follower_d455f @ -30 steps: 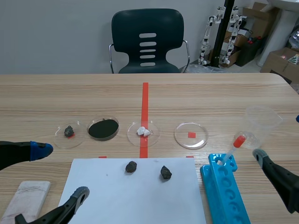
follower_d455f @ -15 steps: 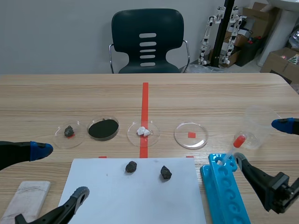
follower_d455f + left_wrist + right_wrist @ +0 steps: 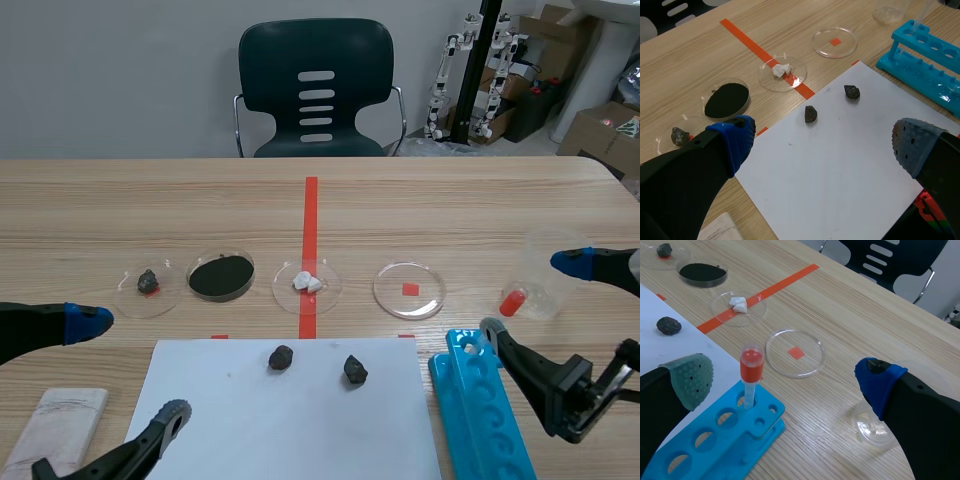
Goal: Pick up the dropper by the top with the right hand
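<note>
With the right gripper (image 3: 783,381) wide open around the red-topped dropper (image 3: 751,363), which stands in the blue rack's (image 3: 715,442) end hole, an off-centre squeeze could tip it or drag the rack.

dropper (image 3: 511,301): stem hidden behind right gripper (image 3: 528,296), scene view
rack (image 3: 478,412): near end cut off by frame edge
beaker (image 3: 888,10): partly out of frame, left wrist view
</note>
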### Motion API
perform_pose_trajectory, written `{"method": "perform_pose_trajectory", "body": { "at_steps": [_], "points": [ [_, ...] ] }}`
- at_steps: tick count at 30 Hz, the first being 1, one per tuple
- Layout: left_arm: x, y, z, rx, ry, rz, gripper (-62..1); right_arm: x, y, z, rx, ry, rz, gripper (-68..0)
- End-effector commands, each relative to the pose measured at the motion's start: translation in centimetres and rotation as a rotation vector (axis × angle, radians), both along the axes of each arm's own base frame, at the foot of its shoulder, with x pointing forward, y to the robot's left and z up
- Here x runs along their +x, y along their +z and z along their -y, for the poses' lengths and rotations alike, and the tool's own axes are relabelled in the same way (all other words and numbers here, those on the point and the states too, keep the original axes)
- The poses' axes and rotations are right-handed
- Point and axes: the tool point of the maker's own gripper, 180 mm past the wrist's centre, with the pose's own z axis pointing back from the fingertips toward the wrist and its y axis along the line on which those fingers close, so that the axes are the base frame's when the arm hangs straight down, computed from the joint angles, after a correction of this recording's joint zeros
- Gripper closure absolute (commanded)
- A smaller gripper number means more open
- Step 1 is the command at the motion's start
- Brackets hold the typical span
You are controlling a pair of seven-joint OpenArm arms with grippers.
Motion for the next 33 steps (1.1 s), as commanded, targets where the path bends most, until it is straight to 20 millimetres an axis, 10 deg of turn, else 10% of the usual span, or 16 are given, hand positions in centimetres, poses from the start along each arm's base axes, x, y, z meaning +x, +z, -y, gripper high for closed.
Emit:
{"method": "perform_pose_trajectory", "body": {
  "at_steps": [1, 17, 33],
  "points": [
    [0.31, 0.7, 0.04, -0.02, 0.011, 0.023, -57.2, 0.54, 0.91, -0.23, 0.011, 0.011, 0.031, -58.8],
    [0.31, 0.7, 0.04, -0.02, 0.011, 0.023, -57.2, 0.41, 0.78, -0.52, 0.016, 0.018, 0.026, -43.9],
    [0.31, 0.7, 0.04, -0.02, 0.011, 0.023, -57.2, 0.79, 1.11, -0.55, 0.016, 0.019, 0.04, -43.6]
  ]
}}
